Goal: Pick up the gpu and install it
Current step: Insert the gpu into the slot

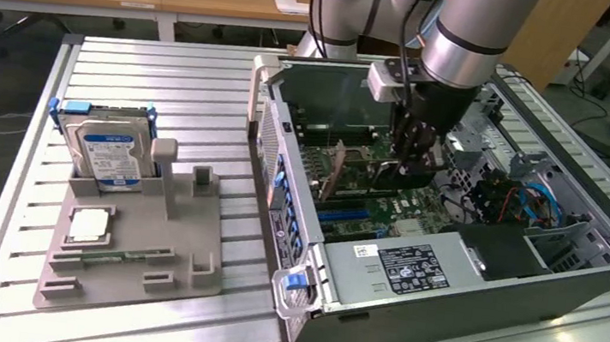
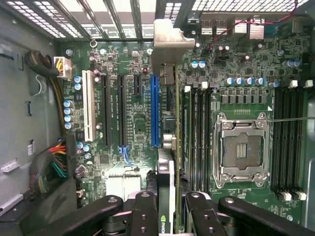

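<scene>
I'm gripping the gpu [image 2: 167, 172] edge-on in the hand [image 2: 170, 214], inside the computer case [image 1: 475, 294], just beside the motherboard's blue slot [image 2: 155, 110]. Pickup is done; seating looks unfinished.

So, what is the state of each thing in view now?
Thin black gpu card, silver bracket: held edge-on over green motherboard.
Black gripper: shut on it.
Dark computer case: side open.
Silver CPU socket: empty.
Silver hard drive, blue frame: upright in grey holder.
</scene>
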Robot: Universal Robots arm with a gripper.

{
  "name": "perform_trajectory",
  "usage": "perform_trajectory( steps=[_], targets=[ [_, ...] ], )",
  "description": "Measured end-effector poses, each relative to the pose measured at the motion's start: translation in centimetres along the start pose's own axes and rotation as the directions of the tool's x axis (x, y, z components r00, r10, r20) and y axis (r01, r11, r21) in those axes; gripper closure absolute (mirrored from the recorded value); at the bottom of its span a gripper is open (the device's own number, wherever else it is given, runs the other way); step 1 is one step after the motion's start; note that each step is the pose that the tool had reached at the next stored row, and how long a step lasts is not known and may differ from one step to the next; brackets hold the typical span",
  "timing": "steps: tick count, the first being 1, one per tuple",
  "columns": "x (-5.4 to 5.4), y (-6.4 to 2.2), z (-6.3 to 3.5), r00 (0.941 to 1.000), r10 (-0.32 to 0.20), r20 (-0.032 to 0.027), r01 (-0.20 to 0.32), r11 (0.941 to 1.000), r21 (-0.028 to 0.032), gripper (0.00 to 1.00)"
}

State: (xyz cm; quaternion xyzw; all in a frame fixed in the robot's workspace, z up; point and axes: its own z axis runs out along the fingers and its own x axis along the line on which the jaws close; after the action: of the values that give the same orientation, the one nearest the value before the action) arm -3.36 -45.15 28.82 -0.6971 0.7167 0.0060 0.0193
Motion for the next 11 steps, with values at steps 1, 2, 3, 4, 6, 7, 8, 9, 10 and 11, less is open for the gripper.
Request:
perform_trajectory(
  steps=[1,2,3,4,6,7,8,9,10,11],
  targets=[
    [0.04,0.03,0.00,1.0000,0.001,0.0000,-0.001,1.0000,0.0001,0.73],
    [0.10,0.05,0.00,1.0000,0.001,0.0000,-0.001,1.0000,0.0001,0.73],
    [0.16,0.10,-0.01,1.0000,0.001,0.0000,-0.001,1.0000,0.0001,0.73],
    [0.24,0.15,-0.01,1.0000,0.002,-0.0001,-0.002,1.0000,0.0001,0.73],
    [0.35,0.28,-0.01,1.0000,0.002,-0.0001,-0.002,1.0000,0.0002,0.73],
    [0.38,0.36,-0.02,1.0000,0.002,0.0000,-0.002,1.0000,0.0001,0.73],
    [0.41,0.43,-0.02,1.0000,0.002,0.0000,-0.002,1.0000,0.0001,0.73],
    [0.41,0.49,-0.02,1.0000,0.002,0.0000,-0.002,1.0000,0.0001,0.73],
    [0.41,0.50,-0.02,1.0000,0.002,0.0000,-0.002,1.0000,0.0001,0.73],
    [0.41,0.50,-0.02,1.0000,0.002,0.0000,-0.002,1.0000,0.0002,0.73]
  ],
)
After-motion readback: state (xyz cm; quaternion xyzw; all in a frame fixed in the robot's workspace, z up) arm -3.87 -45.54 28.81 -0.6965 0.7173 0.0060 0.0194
